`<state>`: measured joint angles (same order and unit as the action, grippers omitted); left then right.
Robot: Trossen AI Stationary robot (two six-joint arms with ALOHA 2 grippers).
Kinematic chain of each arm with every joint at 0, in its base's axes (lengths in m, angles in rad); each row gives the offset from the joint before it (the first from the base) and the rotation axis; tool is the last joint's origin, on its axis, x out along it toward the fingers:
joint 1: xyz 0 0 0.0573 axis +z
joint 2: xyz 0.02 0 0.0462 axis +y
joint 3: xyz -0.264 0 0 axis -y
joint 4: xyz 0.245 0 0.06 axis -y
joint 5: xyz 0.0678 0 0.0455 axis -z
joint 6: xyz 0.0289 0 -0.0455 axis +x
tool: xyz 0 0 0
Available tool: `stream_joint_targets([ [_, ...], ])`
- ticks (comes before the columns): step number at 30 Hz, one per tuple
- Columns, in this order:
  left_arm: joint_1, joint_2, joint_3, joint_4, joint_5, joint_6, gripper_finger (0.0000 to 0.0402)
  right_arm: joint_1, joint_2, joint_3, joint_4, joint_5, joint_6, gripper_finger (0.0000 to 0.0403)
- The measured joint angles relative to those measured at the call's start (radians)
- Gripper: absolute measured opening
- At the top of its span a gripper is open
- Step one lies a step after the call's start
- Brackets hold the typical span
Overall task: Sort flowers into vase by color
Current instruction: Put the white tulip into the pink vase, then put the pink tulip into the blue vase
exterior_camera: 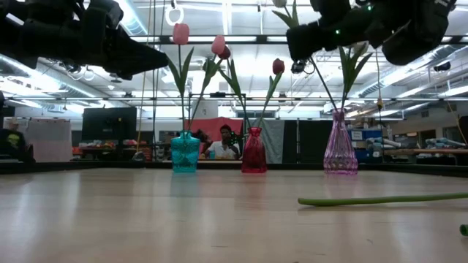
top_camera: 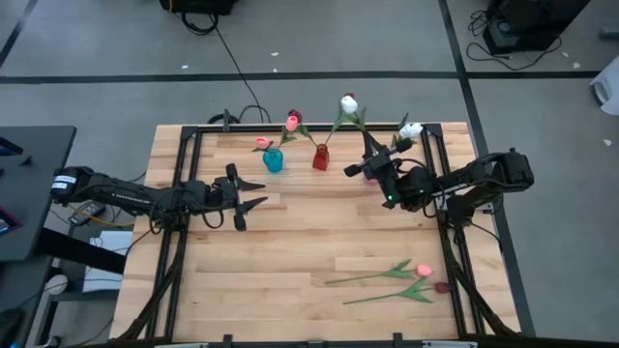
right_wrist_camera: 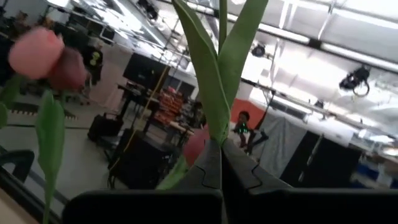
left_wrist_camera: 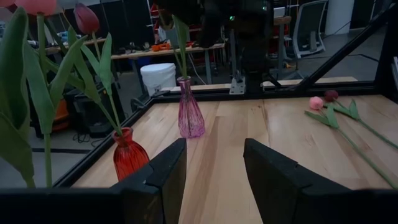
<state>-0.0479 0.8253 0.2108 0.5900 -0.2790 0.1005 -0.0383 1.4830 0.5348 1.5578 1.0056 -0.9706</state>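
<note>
A white artificial tulip (top_camera: 349, 102) with a thin green stem is gripped by the right pincer (right_wrist_camera: 221, 163), its fingers closed tight on the stem, directly above the pink glass vase (exterior_camera: 340, 152) at the back of the wooden tabletop (top_camera: 290, 242). A second white tulip (top_camera: 412, 129) is seen just beside it. The teal vase (top_camera: 274, 160) is filled with a pink tulip (top_camera: 261, 143), the red vase (top_camera: 321, 157) with dark red ones. The left pincer (left_wrist_camera: 214, 171) is held partly open and empty over the tabletop's left side. Two tulips (top_camera: 423, 270) are left lying near the front right corner.
</note>
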Motion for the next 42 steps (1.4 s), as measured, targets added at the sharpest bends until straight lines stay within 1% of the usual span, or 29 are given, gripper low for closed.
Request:
stream_joint_targets([
  [4,0.000,0.000,0.000,-0.007,0.000,0.000,0.0166,-0.005,0.000,-0.049,0.001,0.049,0.072,0.0003],
  [9,0.000,0.000,0.000,-0.010,0.000,0.000,0.0166,0.022,0.000,-0.081,0.001,0.099,0.088,0.0006],
  [18,0.000,0.000,0.000,-0.011,0.000,0.000,0.0166,0.080,0.000,-0.086,0.001,0.256,0.089,0.0027],
  [27,0.000,0.000,0.000,-0.011,0.000,-0.001,0.0166,0.112,0.000,-0.086,-0.004,0.383,0.104,0.0044],
  [32,0.000,0.000,0.000,-0.011,0.000,-0.001,0.0166,0.150,0.000,-0.086,-0.004,0.469,0.104,0.0070],
  [37,0.000,0.000,0.000,-0.011,0.000,-0.001,0.0166,0.205,0.000,-0.086,-0.004,0.552,0.110,0.0114],
  [42,0.000,0.000,0.000,-0.011,0.002,-0.004,0.0166,0.271,0.000,-0.086,-0.005,0.565,0.130,0.0162],
])
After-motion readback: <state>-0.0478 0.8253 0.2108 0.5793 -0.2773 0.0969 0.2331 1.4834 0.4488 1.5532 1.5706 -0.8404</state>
